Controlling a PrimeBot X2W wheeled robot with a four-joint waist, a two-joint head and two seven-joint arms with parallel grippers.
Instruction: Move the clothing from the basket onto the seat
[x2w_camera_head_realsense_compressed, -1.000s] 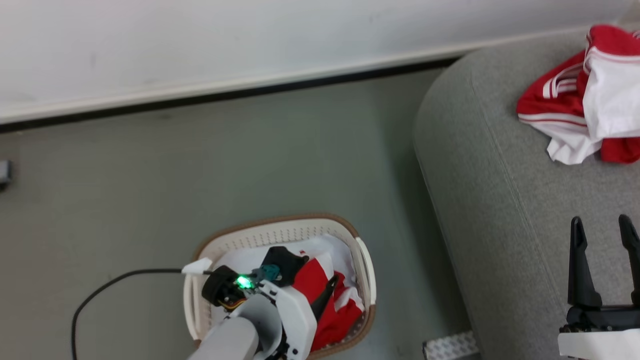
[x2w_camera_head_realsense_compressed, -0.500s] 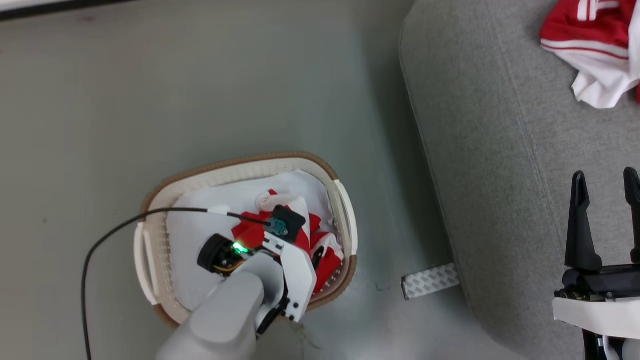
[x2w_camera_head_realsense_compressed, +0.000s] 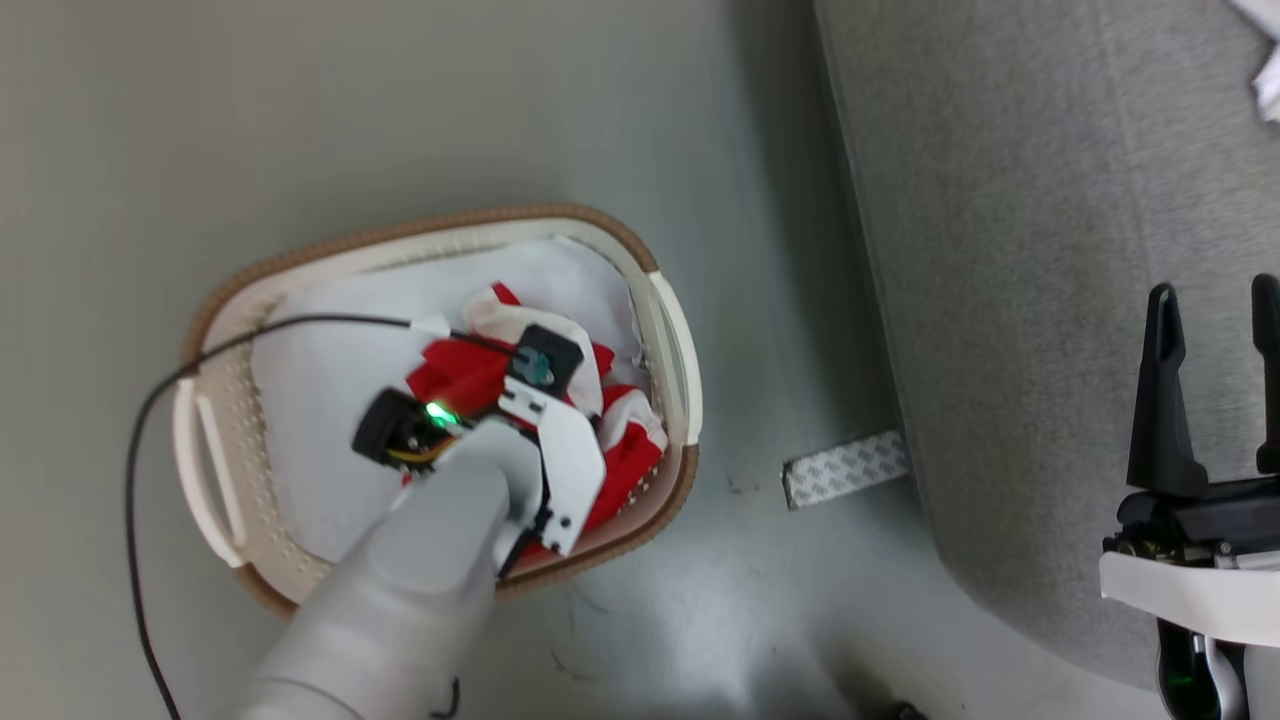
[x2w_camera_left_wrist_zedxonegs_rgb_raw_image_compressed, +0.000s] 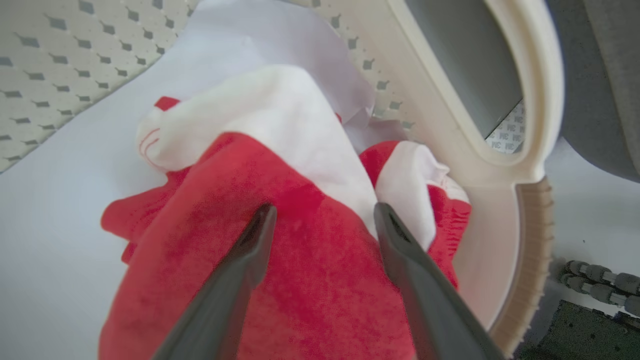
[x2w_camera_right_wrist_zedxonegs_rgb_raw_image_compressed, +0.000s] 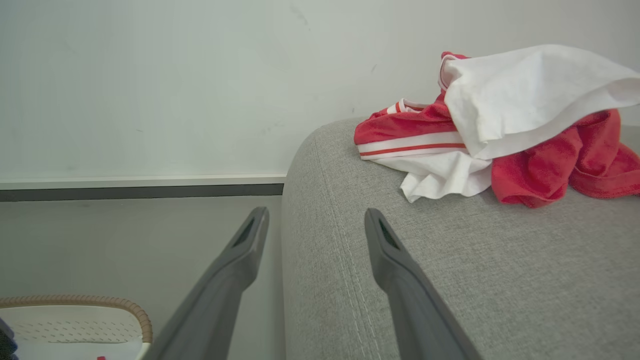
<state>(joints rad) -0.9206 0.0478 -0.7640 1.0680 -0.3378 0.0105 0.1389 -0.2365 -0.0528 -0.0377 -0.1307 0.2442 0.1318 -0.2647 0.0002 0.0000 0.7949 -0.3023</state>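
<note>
- My left claw (x2w_camera_left_wrist_zedxonegs_rgb_raw_image_compressed: 325, 210) stands wide, its two dark fingers (x2w_camera_left_wrist_zedxonegs_rgb_raw_image_compressed: 235, 280) spread over a red fold with nothing pinched between them. I cannot tell whether the tips press the fabric.
- That fold belongs to the soft red and white sports clothing (x2w_camera_head_realsense_compressed: 465, 372) bunched at the right end of the oval cream plastic laundry basket with a brown rim (x2w_camera_head_realsense_compressed: 400, 232).
- Under the bundle a plain pale white-blue lining cloth (x2w_camera_left_wrist_zedxonegs_rgb_raw_image_compressed: 50, 210) covers the basket bottom.
- A thin black cable (x2w_camera_head_realsense_compressed: 300, 323) crosses the rim to my left wrist.
- The basket sits on the grey-green floor (x2w_camera_head_realsense_compressed: 400, 100); a patterned strip of tape (x2w_camera_head_realsense_compressed: 845, 468) lies between it and the big grey fabric sofa seat (x2w_camera_head_realsense_compressed: 1000, 250) on the right.
- My right claw (x2w_camera_right_wrist_zedxonegs_rgb_raw_image_compressed: 316, 212) hovers wide and empty above the seat's near left edge.
- More red and white garments (x2w_camera_right_wrist_zedxonegs_rgb_raw_image_compressed: 500, 125) lie heaped on the far part of the seat, by the pale wall (x2w_camera_right_wrist_zedxonegs_rgb_raw_image_compressed: 150, 75).
</note>
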